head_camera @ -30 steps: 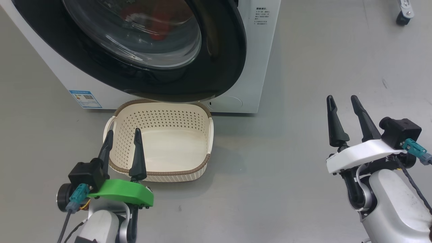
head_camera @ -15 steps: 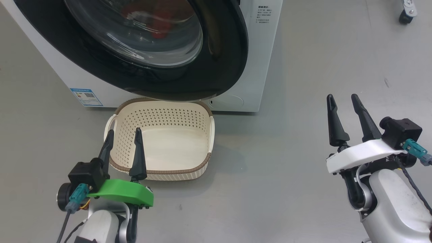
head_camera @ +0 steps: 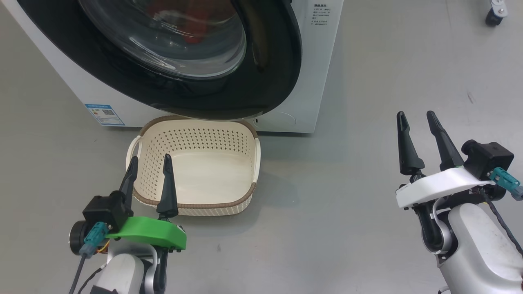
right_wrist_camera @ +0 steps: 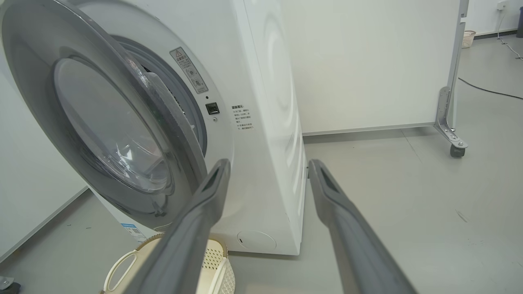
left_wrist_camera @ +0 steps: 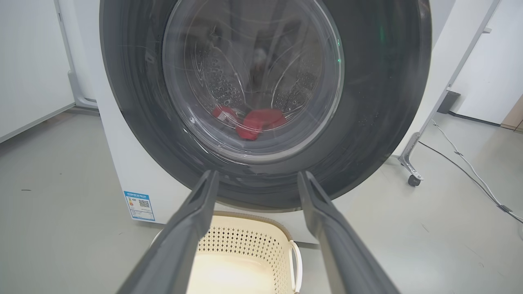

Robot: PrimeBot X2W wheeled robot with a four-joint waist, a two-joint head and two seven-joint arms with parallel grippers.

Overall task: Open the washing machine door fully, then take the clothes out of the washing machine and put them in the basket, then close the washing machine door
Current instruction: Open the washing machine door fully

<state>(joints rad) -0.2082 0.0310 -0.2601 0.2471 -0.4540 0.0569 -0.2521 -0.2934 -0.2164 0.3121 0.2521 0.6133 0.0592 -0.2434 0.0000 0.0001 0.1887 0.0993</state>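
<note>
Two grippers wait with their dark fingers spread wide and nothing between them. The left gripper (head_camera: 150,158) hovers well above the floor, and the right gripper (head_camera: 416,114) hangs well off to its right.

Just ahead of and below the left fingertips sits the basket (head_camera: 212,210), bare inside. It seems parked there so that clothes can drop straight down from the opening above. Beyond the basket stands the washer (head_camera: 318,61), and its door (head_camera: 282,61) overhangs the basket's far rim.

From the right wrist, the door is ajar. Its free edge, the one nearer the right gripper, stands off the washer's front, and the grey seal shows in the wedge of gap. The door is not fully open, so that first step looks unfinished.

Straight ahead of the left fingers, through the door's glass, the clothes (left_wrist_camera: 259,120) lie as a red heap at the bottom of the drum.

The right gripper faces the door's free edge and seems best placed to swing it wider. Neither gripper touches anything.
</note>
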